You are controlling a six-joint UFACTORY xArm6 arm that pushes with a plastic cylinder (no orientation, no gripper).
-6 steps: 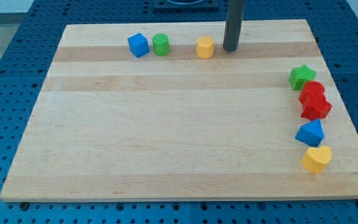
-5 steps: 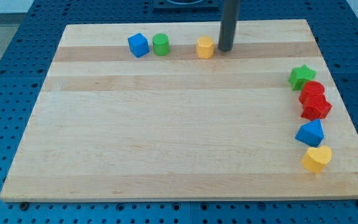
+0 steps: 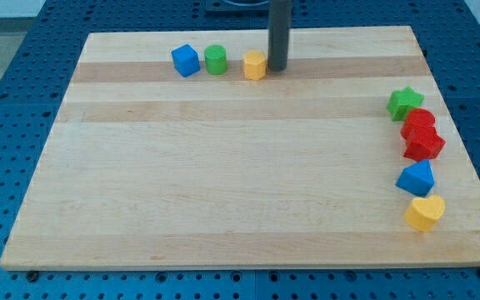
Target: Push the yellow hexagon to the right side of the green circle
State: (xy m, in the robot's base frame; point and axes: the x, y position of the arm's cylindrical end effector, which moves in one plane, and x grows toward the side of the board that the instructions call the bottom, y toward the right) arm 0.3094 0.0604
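Note:
The yellow hexagon lies near the top of the wooden board, a short gap to the right of the green circle. My tip touches the hexagon's right side. The dark rod rises straight up out of the view's top.
A blue cube sits just left of the green circle. Along the board's right edge lie a green star, two red blocks, a blue triangle and a yellow heart. The board rests on a blue pegboard table.
My tip has moved left and reached the yellow hexagon, which has slid left towards the green circle. The other blocks have not moved.

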